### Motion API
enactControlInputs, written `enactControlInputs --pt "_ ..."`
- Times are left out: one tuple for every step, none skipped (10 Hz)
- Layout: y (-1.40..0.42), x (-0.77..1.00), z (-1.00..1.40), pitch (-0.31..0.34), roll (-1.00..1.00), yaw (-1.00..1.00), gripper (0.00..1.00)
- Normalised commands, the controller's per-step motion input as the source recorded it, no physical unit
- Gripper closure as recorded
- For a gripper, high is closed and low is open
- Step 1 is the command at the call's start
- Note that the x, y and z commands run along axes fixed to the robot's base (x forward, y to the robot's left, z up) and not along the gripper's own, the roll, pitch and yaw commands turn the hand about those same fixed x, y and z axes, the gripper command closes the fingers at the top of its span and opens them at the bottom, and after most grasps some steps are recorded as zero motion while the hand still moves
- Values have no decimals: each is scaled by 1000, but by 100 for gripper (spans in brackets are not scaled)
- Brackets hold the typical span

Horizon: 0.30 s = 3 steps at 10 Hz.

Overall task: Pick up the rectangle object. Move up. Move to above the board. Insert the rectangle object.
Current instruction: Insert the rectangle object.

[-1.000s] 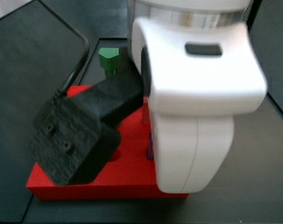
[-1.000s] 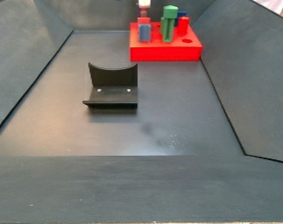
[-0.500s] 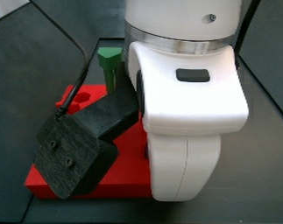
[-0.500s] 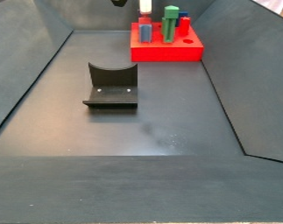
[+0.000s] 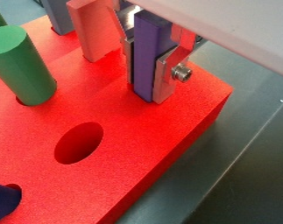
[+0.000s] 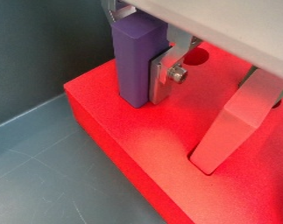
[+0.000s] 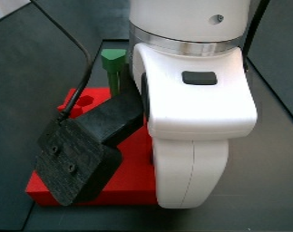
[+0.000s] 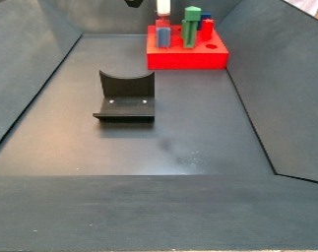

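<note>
Over the board (image 5: pixel 131 149), the gripper (image 5: pixel 150 66) clamps the rectangle object (image 5: pixel 147 54) between its silver fingers (image 5: pixel 169 74); in both wrist views the purple block stands upright with its lower end at the board's red top, near one edge. Beside it on the board stand a salmon block (image 5: pixel 95 31) and a green peg (image 5: pixel 21 66). An empty oval hole (image 5: pixel 78 143) lies nearby. Well apart from the board sits the dark holder (image 8: pixel 124 95).
</note>
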Motion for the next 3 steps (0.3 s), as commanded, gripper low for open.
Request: enactControlInputs --pt "31 0 -209 0 0 0 100" --pt "0 0 0 0 -7 0 100" --pt "0 0 0 0 0 0 100"
